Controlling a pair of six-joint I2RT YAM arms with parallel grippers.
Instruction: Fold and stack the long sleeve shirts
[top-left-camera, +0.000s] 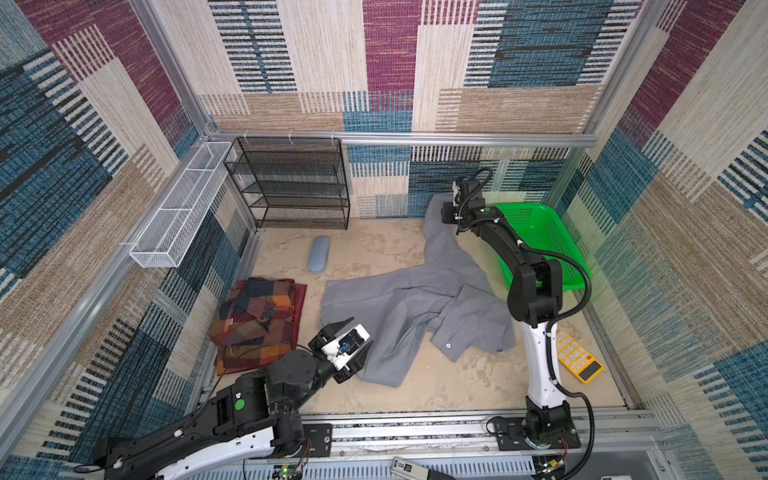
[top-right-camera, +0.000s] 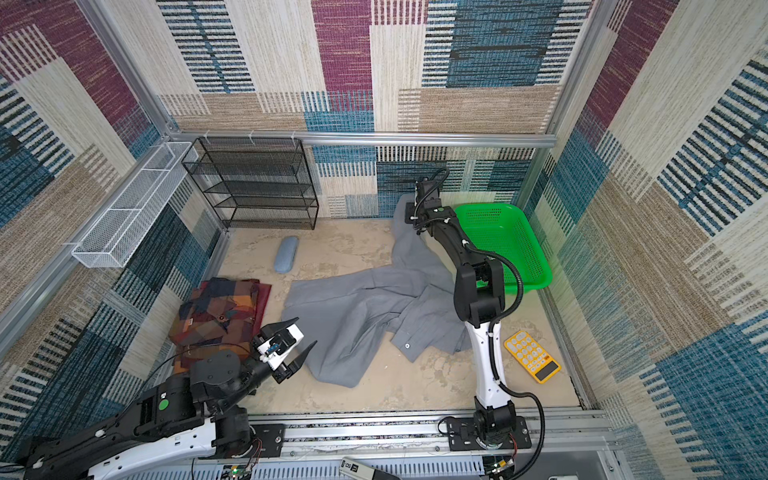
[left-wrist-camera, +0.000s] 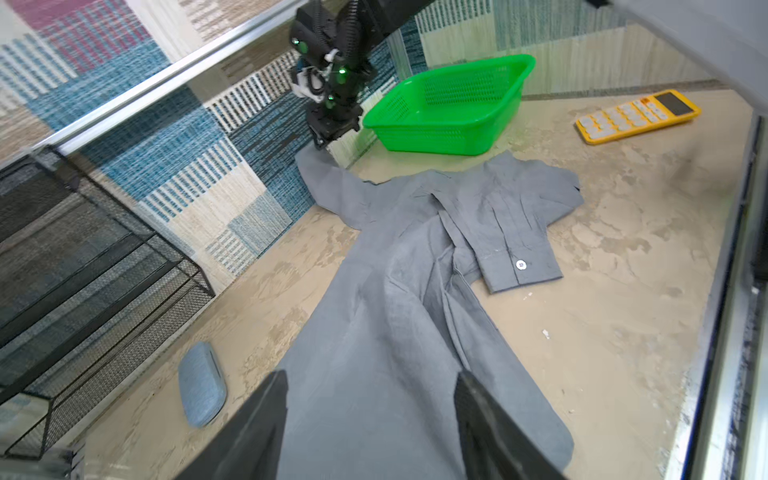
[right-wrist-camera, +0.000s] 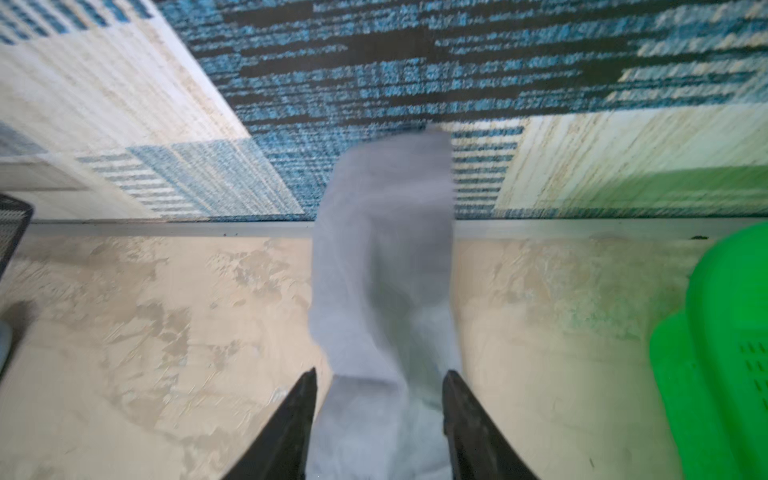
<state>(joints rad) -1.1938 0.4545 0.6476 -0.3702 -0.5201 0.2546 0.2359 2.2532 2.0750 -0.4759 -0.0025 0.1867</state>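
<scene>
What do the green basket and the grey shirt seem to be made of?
Green basket: likely moulded plastic, glossy, with rows of small holes in its walls. Grey shirt: woven cloth, matt and soft; it wrinkles and drapes, with a buttoned cuff.

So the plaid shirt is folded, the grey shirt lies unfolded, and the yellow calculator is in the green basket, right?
No. The yellow calculator lies on the table outside the green basket, as both top views show. The plaid shirt is folded and the grey shirt unfolded.
</scene>
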